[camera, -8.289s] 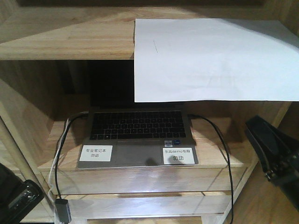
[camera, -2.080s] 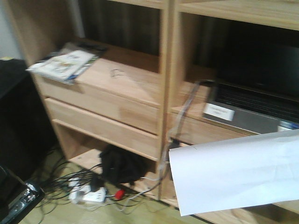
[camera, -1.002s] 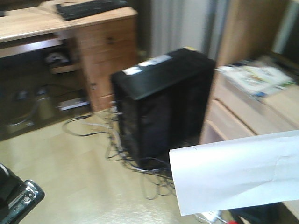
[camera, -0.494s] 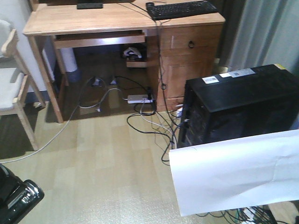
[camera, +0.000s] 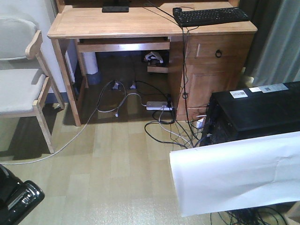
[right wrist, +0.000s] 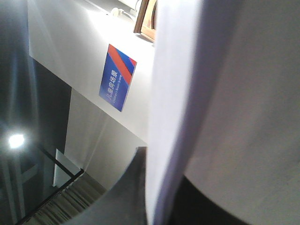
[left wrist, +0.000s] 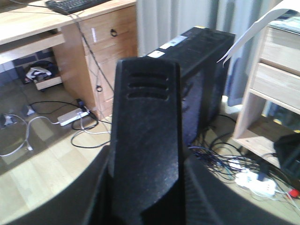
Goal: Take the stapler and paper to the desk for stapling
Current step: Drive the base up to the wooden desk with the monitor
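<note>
The paper [camera: 234, 176], a big white creased sheet, hangs at the lower right of the front view. My right gripper [right wrist: 159, 197] is shut on the paper's [right wrist: 225, 93] edge, and a corner of the sheet [left wrist: 253, 28] shows in the left wrist view. My left gripper [left wrist: 145, 192] is shut on the black stapler [left wrist: 145, 117], which stands between the dark fingers. That gripper [camera: 16, 201] sits at the bottom left corner of the front view. The desk [camera: 117, 23] stands ahead across the floor, also seen in the left wrist view [left wrist: 28, 21].
A black keyboard [camera: 211, 15] lies on the desk's right end above a drawer cabinet [camera: 215, 70]. A wooden chair [camera: 23, 79] stands at the left. A black computer tower [camera: 253, 112] is at the right. Cables and a power strip [camera: 157, 105] lie on the floor.
The view has swung on round the room from the shelf unit to the desk, which now sits more central with the chair further in view. Paper and stapler stay held as before.
</note>
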You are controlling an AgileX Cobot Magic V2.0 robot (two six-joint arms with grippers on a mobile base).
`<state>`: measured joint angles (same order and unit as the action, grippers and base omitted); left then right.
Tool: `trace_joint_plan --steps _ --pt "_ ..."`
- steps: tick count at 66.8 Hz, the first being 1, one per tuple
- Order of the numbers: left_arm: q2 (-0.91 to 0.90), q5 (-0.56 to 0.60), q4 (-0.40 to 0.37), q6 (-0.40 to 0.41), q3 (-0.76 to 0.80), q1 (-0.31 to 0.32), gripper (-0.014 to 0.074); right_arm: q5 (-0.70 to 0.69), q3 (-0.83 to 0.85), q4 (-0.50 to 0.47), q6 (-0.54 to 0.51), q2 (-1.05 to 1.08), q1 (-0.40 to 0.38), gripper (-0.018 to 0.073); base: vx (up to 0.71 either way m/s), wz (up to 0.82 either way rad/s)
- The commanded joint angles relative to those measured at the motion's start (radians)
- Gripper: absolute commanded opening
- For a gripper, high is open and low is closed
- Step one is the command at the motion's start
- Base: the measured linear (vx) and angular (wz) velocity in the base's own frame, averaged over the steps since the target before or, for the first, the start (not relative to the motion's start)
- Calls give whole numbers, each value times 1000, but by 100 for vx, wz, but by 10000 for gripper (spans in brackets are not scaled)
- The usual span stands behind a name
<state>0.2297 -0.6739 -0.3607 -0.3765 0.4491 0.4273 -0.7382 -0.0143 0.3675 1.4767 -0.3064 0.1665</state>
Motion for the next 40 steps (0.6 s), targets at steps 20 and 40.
trace_joint_plan --steps 20,40 --pt "11 111 -30 6 32 2 -7 -63 29 -6 -15 -6 -6 -5 22 7" --pt "11 111 -30 6 32 2 -7 -63 29 -6 -15 -6 -6 -5 24 10"
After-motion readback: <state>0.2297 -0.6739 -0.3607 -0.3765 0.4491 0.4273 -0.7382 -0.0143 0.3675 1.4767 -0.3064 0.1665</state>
